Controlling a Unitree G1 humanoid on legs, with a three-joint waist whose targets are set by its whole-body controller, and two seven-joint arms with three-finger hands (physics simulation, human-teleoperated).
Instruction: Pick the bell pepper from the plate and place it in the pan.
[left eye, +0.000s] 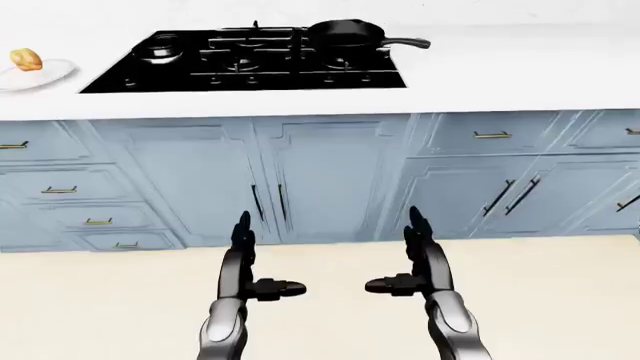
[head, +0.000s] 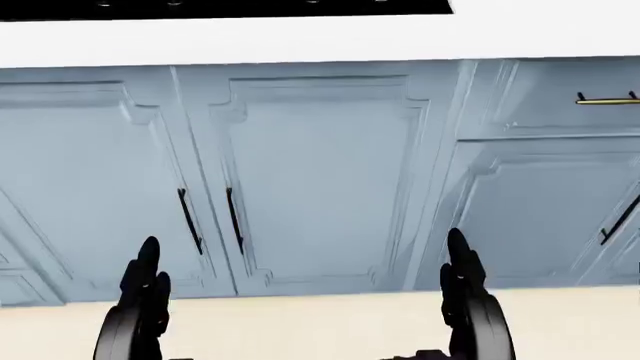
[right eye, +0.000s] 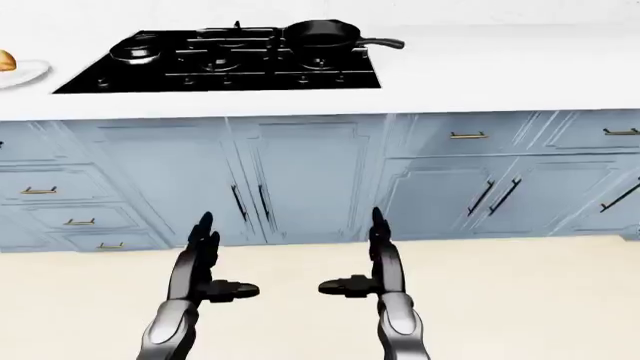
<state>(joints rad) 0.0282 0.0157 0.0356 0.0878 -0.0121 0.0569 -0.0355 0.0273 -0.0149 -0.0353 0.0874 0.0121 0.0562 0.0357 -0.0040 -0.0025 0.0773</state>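
An orange-yellow bell pepper lies on a white plate at the far left of the white counter in the left-eye view. A black pan with its handle pointing right sits on the upper right burner of the black stove. My left hand and right hand are both open and empty, fingers pointing up, held low over the floor, far below the counter. The head view shows mostly my hands and cabinet doors.
Blue-grey cabinets with drawers and dark or brass handles run under the counter. The stove's left burner is bare. Cream floor lies between me and the cabinets.
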